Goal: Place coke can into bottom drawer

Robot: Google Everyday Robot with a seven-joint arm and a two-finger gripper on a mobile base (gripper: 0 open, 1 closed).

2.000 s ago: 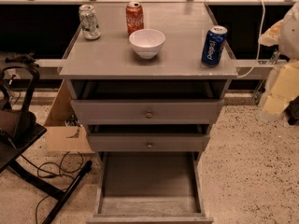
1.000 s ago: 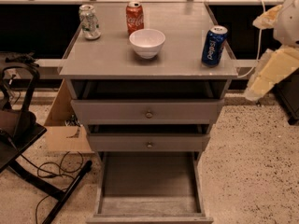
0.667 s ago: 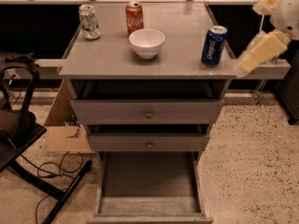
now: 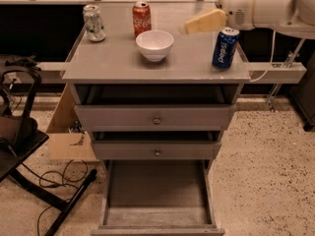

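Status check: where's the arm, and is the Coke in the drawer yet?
Tool hovering over cabinet top, right side, near blue can. Coke can upright at back, untouched. Bottom drawer pulled open, no can inside. White bowl sits close by.

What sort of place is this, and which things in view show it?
Probably a robotics lab or test room: a robot's gripper hovers over the grey cabinet top beside the blue can, loose cables trail across the speckled floor, and a cardboard box sits beside the cabinet.
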